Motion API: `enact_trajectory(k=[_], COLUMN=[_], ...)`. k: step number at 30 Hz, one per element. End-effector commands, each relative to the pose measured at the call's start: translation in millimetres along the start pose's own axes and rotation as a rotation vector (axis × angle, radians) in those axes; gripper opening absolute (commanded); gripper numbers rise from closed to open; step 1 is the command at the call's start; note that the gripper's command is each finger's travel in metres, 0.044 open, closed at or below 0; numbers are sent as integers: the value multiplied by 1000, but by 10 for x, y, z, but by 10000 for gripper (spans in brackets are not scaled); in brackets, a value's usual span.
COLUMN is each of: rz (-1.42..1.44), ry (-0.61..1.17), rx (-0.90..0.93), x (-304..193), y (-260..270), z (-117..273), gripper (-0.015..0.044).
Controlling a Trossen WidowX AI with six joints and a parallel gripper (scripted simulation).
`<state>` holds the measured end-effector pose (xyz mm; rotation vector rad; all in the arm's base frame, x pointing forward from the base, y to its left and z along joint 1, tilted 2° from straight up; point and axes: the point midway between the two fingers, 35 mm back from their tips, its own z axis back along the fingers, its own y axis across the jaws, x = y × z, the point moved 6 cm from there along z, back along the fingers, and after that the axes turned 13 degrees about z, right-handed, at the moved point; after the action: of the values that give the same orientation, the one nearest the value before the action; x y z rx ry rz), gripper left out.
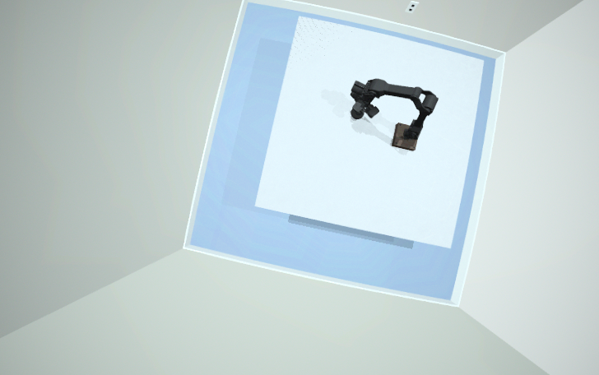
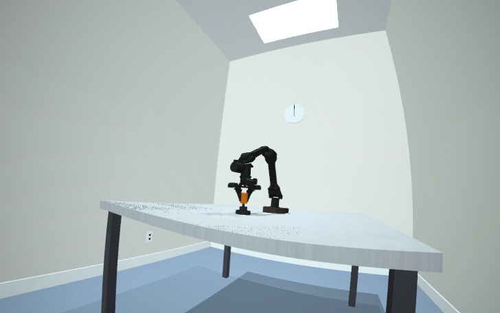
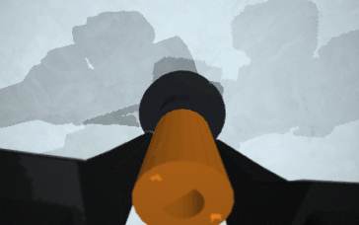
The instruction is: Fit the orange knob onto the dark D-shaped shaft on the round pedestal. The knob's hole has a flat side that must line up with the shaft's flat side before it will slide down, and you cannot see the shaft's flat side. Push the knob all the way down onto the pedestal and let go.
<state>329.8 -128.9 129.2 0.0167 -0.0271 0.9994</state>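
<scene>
The orange knob (image 2: 244, 197) (image 3: 182, 140) is upright between the fingers of my gripper (image 2: 244, 200) (image 3: 181, 142), which is shut on it. The round dark pedestal (image 2: 242, 211) (image 3: 207, 94) (image 1: 357, 114) stands on the table directly below the knob. In the exterior view a short piece of the dark shaft (image 2: 243, 205) shows between the knob's lower end and the pedestal, so the knob is above the pedestal's top. The wrist view shows the knob's upper end with a dark D-shaped hollow. The knob hides the shaft's top, and its flat side cannot be seen.
The arm's brown base block (image 1: 400, 140) (image 2: 275, 210) stands on the white table (image 1: 353, 185) (image 2: 313, 228), beside the pedestal. The arm arches over from it. Arm shadows lie on the table around the pedestal.
</scene>
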Motion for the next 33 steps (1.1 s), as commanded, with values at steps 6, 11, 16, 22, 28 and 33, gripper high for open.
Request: enact_trajectory(k=[6, 11, 16, 22, 28, 33], rz=[5, 5, 5, 92, 215, 215], ry=[1, 1, 1, 1, 2, 2], rx=[-3, -3, -3, -3, -3, -3], x=[0, -1, -1, 0, -3, -3], y=[4, 7, 13, 6, 0, 1], z=[-6, -15, 29, 47, 21, 8], gripper=[0, 0, 0, 0, 0, 0])
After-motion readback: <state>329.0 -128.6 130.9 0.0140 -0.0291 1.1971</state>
